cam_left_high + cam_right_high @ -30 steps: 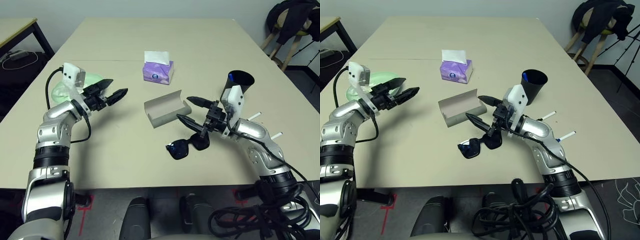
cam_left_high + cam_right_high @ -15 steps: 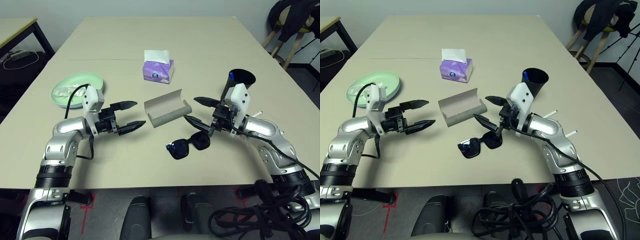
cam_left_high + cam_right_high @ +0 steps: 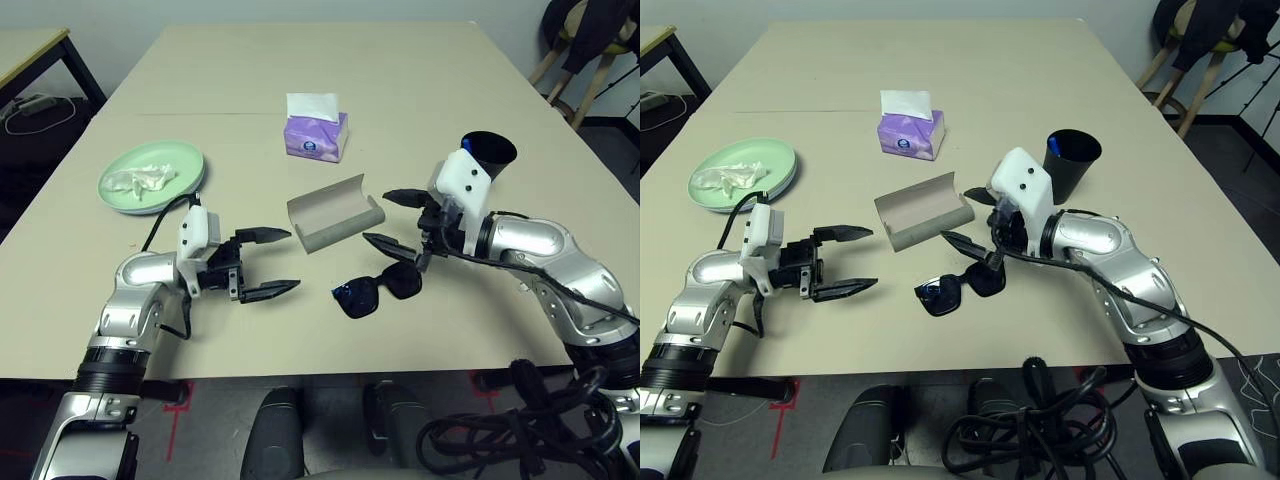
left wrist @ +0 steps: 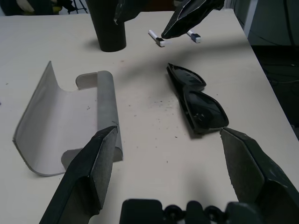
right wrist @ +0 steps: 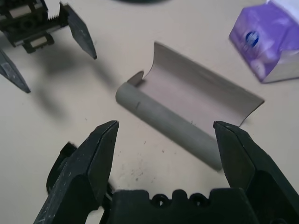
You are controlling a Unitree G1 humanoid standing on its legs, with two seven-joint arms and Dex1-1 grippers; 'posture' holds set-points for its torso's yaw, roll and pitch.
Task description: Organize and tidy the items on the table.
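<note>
sunglasses (image 3: 378,291) before glasses case (image 3: 335,213), tissue box (image 3: 315,136) behind

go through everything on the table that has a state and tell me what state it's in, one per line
glasses case: open, empty.
sunglasses: folded, on the table outside the case.
tissue box: tissue sticking up.
green plate: holds crumpled tissue.
black cup: upright.
left gripper: open, empty.
right gripper: open, empty.

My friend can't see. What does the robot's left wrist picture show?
Between two open black fingers, an open grey glasses case lies beside black sunglasses on a beige table. Farther off stand a black cup and two pens, under the other gripper.
</note>
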